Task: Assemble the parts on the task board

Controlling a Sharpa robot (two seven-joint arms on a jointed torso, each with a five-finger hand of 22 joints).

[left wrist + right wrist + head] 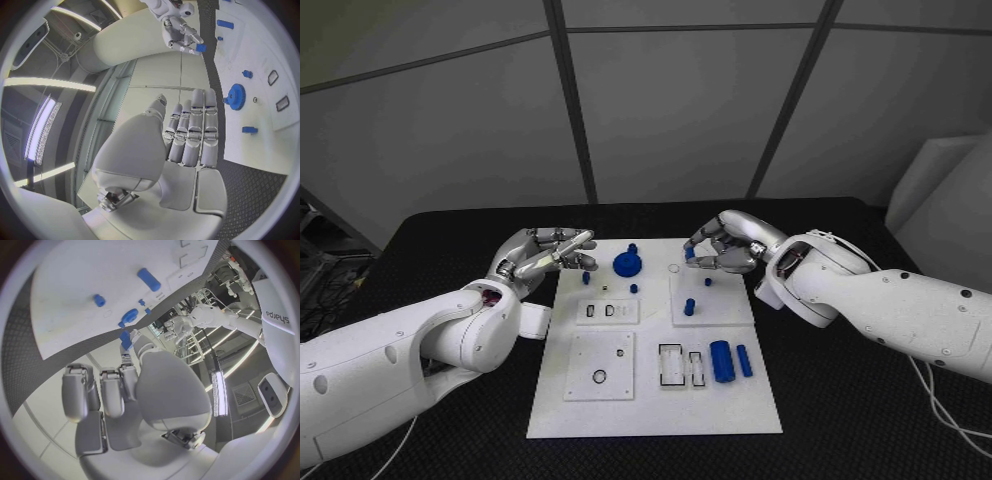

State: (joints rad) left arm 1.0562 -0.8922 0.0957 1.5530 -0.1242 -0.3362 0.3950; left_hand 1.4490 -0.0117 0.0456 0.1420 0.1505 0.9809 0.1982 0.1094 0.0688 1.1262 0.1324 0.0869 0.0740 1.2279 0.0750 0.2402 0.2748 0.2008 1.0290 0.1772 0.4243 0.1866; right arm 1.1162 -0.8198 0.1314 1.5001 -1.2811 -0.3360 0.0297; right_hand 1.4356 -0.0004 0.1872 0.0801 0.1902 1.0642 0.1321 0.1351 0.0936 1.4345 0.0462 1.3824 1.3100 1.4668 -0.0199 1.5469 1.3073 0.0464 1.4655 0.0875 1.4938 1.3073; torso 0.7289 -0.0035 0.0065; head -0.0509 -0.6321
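The white task board [653,405] lies in the middle of the black table. My right hand [727,245] hovers over its far right corner and pinches a small blue part [692,256] in its fingertips; the same part [125,339] shows beyond the right hand [125,390], and again as the blue part [200,48] in the left wrist view. My left hand [545,250] hangs over the far left corner, its fingers [194,130] stretched out and holding nothing. A blue gear [627,263] stands between the hands. Two blue cylinders [723,360] lie near the board's right edge.
Small blue pegs [633,288] stand on the far half of the board, near raised white plates with slots [607,311]. A plate with a ring-shaped recess [600,367] lies on the near left. Black table [848,420] surrounds the board.
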